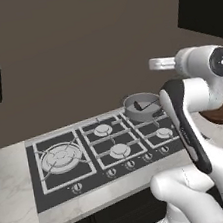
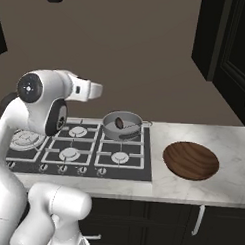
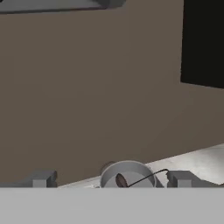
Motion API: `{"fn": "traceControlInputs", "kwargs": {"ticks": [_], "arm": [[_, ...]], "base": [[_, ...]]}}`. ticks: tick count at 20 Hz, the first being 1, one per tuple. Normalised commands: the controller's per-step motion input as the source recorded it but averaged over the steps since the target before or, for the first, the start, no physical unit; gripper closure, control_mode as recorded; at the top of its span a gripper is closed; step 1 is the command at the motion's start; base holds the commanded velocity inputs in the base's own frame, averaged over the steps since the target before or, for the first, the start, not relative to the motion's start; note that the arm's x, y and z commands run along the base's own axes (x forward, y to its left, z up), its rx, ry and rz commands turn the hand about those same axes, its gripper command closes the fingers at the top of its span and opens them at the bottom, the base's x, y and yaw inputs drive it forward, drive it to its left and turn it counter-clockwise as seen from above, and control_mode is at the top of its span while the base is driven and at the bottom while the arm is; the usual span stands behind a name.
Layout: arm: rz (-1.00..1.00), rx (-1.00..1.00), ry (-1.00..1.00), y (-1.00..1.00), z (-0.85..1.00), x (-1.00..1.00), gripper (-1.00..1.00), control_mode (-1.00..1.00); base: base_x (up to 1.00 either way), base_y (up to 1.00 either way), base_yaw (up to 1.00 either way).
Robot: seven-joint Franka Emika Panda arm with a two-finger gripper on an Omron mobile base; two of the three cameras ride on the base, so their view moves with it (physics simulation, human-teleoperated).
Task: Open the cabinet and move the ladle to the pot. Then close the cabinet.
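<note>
Ladle [image 2: 120, 123] inside round grey pot [image 2: 125, 131]

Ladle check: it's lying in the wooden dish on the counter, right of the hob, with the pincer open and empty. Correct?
Not quite. The ladle lies in the pot on the hob, as the right base view shows; the wooden dish holds nothing. The pincer is open and empty, as you said.

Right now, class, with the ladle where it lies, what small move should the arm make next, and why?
Probably swing right toward the cabinet to shut it. The ladle already lies in the pot, and the tool is open and holds nothing, so only the closing seems left.
</note>
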Motion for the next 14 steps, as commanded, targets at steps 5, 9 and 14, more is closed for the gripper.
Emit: {"fn": "traceControlInputs", "kwargs": {"ticks": [5, 9, 14], "arm": [[-0.04, 0.00, -0.06, 0.00, 0.03, -0.48, -1.00, -1.00], [-0.03, -0.02, -0.05, 0.01, 0.11, -0.52, -1.00, -1.00], [0.00, -0.04, -0.02, 0.00, 0.13, -0.57, -1.00, -1.00]], "base": [[0.00, 0.00, 0.00], [0.00, 0.00, 0.00], [0.00, 0.00, 0.00]]}}
